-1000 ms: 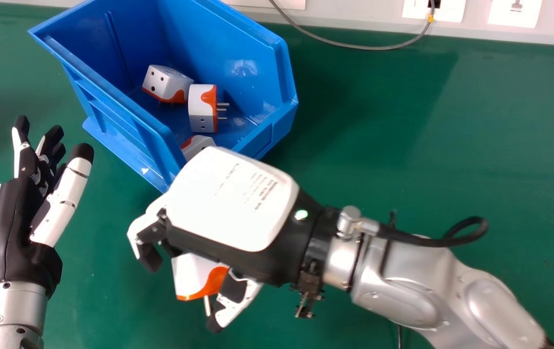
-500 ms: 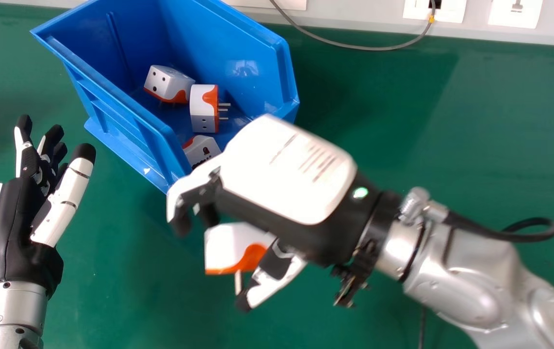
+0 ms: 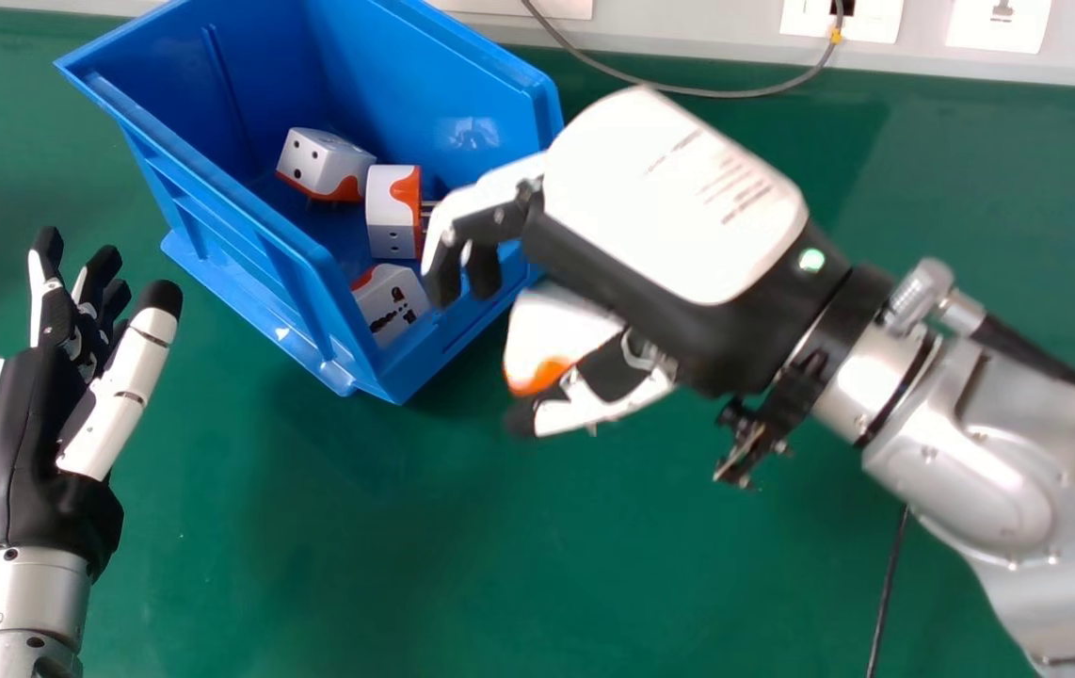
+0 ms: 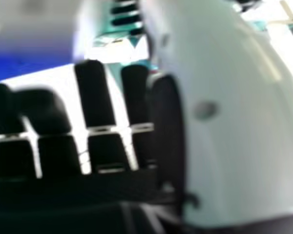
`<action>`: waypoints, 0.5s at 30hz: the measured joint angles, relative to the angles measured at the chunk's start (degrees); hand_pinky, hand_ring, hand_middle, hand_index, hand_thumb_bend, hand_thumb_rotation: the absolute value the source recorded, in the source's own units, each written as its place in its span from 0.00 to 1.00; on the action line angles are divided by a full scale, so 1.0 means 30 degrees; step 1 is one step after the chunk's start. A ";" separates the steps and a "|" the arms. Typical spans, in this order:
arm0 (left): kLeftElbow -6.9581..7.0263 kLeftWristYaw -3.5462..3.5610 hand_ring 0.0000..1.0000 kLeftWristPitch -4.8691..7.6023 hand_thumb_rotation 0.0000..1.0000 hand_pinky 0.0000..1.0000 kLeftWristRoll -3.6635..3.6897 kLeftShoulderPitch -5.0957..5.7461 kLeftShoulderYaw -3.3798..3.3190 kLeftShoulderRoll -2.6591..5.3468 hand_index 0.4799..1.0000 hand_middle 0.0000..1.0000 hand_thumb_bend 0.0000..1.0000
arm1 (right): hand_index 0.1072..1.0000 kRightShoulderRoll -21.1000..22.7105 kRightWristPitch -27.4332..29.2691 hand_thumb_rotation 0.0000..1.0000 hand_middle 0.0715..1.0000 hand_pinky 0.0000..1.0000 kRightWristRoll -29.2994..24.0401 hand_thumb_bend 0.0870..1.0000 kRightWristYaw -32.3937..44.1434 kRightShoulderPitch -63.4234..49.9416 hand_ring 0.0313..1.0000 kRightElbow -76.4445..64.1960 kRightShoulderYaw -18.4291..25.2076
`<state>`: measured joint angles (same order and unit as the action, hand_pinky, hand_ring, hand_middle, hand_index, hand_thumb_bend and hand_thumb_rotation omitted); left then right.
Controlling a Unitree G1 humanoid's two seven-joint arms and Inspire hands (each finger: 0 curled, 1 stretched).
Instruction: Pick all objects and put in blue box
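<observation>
The right hand, fingers curled, appears to pinch a white-and-orange adapter against its thumb near the blue box. Three similar adapters lie inside.

The blue box looks like smooth, glossy moulded plastic, with pale glints on its inner wall and along its rims. The adapters inside have smooth, hard white plastic shells with orange plastic trim, and the prongs look like bare metal. The held adapter has the same smooth white and orange plastic. The right hand pairs a smooth white plastic cover with matt black parts; the left hand has a duller black body and white plastic segments. Both forearms are satiny silver metal. The green worktop is smooth, with a faint sheen.
</observation>
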<state>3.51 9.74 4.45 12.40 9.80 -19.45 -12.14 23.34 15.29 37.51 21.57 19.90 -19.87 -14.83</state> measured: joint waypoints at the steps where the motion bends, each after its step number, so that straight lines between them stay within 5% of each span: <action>1: 0.0012 -0.0020 0.99 -0.0004 0.53 0.99 -0.0009 0.0015 0.0000 0.0003 0.94 0.98 0.47 | 0.47 -0.0039 -0.0020 0.00 0.48 0.35 0.0000 0.45 -0.0042 0.0269 0.41 0.0277 0.0017; 12: 0.0099 -0.0073 0.99 -0.0003 0.52 0.98 -0.0056 0.0053 0.0013 0.0013 0.93 0.97 0.47 | 0.49 -0.1747 0.0117 0.00 0.48 0.34 0.2264 0.44 -0.2717 0.5475 0.40 0.6396 -0.1454; 15: 0.0147 -0.0159 0.98 0.0003 0.51 0.97 -0.0268 0.0095 0.0048 0.0010 0.93 0.97 0.48 | 0.50 -0.2293 0.0048 0.00 0.48 0.33 0.2720 0.44 -0.3236 0.6708 0.40 0.7961 -0.1952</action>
<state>3.96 9.27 4.45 11.60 10.08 -19.31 -12.11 16.46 15.43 45.67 11.86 40.02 4.01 -20.68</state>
